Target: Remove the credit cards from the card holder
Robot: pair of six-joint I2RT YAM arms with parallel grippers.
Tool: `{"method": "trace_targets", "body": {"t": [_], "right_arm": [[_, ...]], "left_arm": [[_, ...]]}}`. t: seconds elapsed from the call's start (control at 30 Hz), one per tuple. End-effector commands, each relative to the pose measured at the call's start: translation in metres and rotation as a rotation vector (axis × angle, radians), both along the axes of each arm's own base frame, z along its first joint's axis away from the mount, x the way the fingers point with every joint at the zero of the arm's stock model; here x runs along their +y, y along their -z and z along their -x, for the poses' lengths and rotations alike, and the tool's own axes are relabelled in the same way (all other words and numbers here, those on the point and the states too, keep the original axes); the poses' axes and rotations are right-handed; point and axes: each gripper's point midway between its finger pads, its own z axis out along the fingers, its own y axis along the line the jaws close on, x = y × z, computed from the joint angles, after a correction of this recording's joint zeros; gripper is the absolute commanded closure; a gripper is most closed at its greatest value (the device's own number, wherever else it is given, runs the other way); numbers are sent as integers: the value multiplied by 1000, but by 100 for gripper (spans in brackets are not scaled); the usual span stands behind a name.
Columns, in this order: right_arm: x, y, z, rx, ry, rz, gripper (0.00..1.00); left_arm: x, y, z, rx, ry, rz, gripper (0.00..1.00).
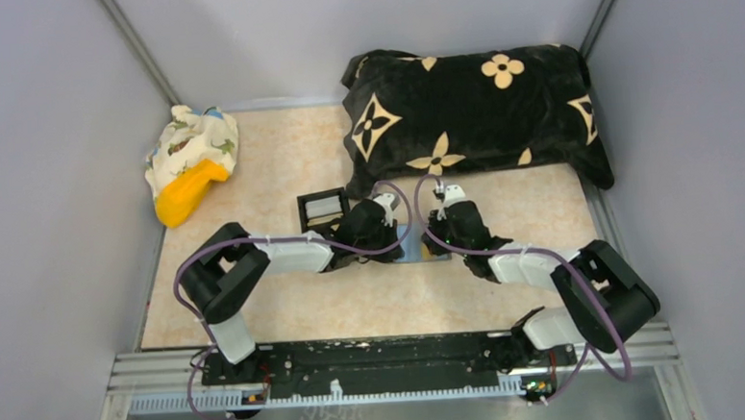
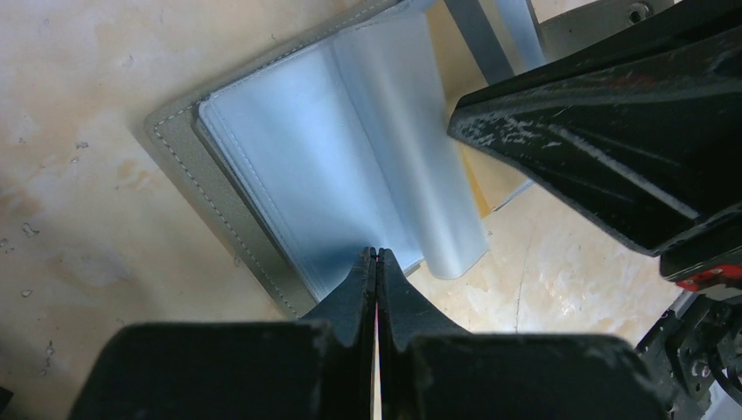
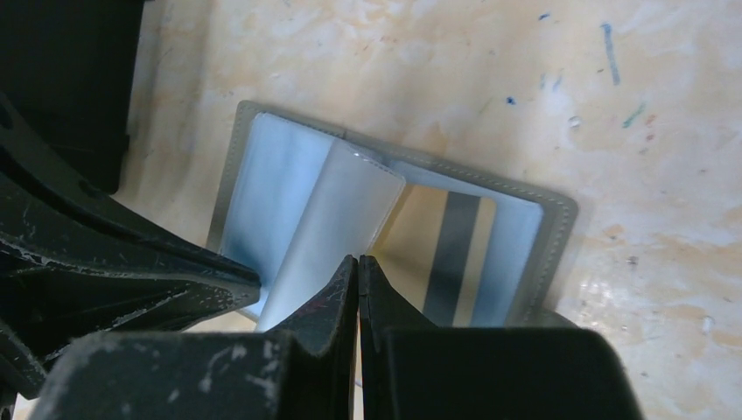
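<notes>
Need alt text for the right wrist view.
An open flat grey card holder with light-blue sleeves lies on the beige marbled table, a dark-striped card showing inside. The right black pincer, shut, has its tips at a raised clear sleeve.

cushion (image 1: pixel 469 113): black plush with cream flower and star motifs, lying along the table's far edge and filling the far right corner
cloth bundle (image 1: pixel 196 137): white floral fabric, sitting crumpled in the far left corner
yellow item (image 1: pixel 187 193): poking out from under the cloth bundle, lying by the left edge
black box (image 1: pixel 322 211): sitting near mid-table, just off the cushion's near left corner, showing a pale compartment on top
table (image 1: pixel 279 157): beige marbled top, carrying small blue and green pen marks (image 3: pixel 612 39)
rail (image 1: pixel 396 363): metal, running along the near edge
</notes>
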Motion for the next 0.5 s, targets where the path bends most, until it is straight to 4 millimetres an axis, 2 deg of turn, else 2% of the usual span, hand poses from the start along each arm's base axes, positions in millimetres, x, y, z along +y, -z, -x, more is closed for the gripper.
{"method": "trace_targets", "body": {"t": [0.0,0.27,0.47], "right_arm": [[26,-16,-7,-41,-54,-67,100],[34,-10,-9,-28,-63,-82,100],[34,-6,-10,-18,-54,-76,100]], "left_arm": [[9,1,5,14,-7,-9,100],[6,-27,8,-13,17,44,100],[-6,-39,23,-3,78,102,100]]}}
